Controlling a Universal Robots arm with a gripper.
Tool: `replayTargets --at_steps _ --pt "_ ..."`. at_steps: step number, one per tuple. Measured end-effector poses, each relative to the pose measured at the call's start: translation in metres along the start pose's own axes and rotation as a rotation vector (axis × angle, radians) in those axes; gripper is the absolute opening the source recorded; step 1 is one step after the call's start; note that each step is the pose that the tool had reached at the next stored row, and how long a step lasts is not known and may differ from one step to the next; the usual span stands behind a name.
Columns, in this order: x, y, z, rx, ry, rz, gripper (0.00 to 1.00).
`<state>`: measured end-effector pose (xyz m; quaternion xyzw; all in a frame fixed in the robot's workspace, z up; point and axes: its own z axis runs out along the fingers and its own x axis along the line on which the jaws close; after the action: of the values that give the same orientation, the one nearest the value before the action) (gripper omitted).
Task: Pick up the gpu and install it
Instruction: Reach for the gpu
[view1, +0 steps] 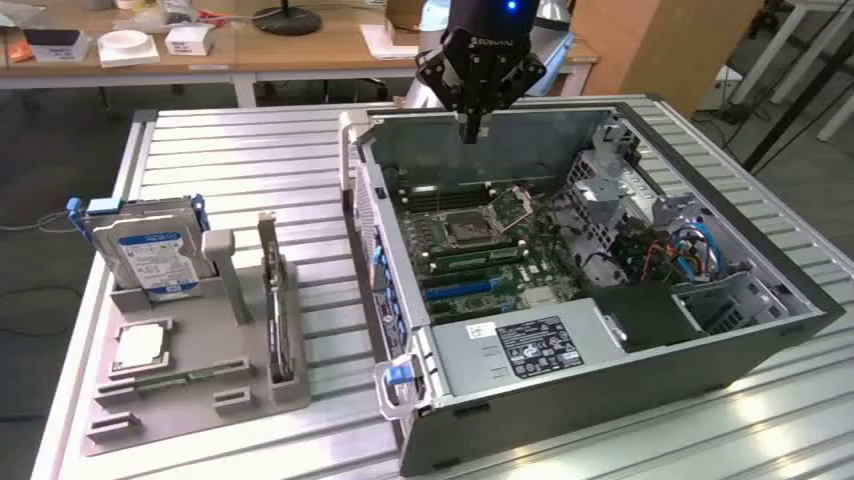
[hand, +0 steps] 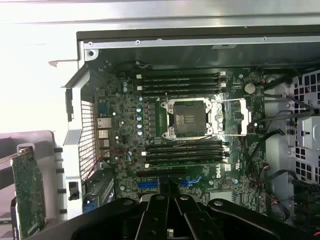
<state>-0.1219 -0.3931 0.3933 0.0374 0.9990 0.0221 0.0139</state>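
Observation:
The gpu (view1: 278, 300) stands on edge in a slot of the grey holder (view1: 187, 385) on the table, at the exterior view's left of the open computer case (view1: 561, 400). Its silver bracket points to the far end. In the wrist view the gpu (hand: 27, 195) appears as a green card beside the case wall. My gripper (view1: 470, 132) hangs over the far part of the case, above the motherboard (view1: 487, 250), well apart from the gpu. Its fingers are shut with nothing between them. In the wrist view the gripper (hand: 167, 184) sits over the blue card slots (hand: 148, 184).
The holder also carries a blue-labelled hard drive (view1: 150, 255), a processor (view1: 139, 345) and a memory stick (view1: 180, 378). Inside the case are the power supply (view1: 527, 348), a drive cage (view1: 607, 175) and cables (view1: 681, 250). A desk with boxes (view1: 127, 45) stands behind.

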Motion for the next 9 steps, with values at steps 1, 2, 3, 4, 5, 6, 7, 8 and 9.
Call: replayTargets --at_steps 1,2,3,4,5,6,7,8,9 --pt "0.0000 0.0000 0.0000 0.0000 0.0000 0.000 0.11" --pt "0.0000 0.0000 0.0000 0.0000 0.0000 0.000 0.11" --pt "0.0000 0.0000 0.0000 0.0000 0.0000 0.000 0.11" --pt "0.0000 0.0000 0.0000 0.0000 0.0000 0.000 0.11" --pt "0.0000 0.0000 0.0000 0.0000 0.0000 0.000 0.11" --pt "0.0000 0.0000 0.0000 0.0000 0.0000 0.000 0.11" --pt "0.0000 0.0000 0.0000 0.0000 0.0000 0.000 0.11" --pt "0.0000 0.0000 0.0000 0.0000 0.0000 0.000 0.11" --pt "0.0000 0.0000 0.0000 0.0000 0.0000 0.000 0.11"
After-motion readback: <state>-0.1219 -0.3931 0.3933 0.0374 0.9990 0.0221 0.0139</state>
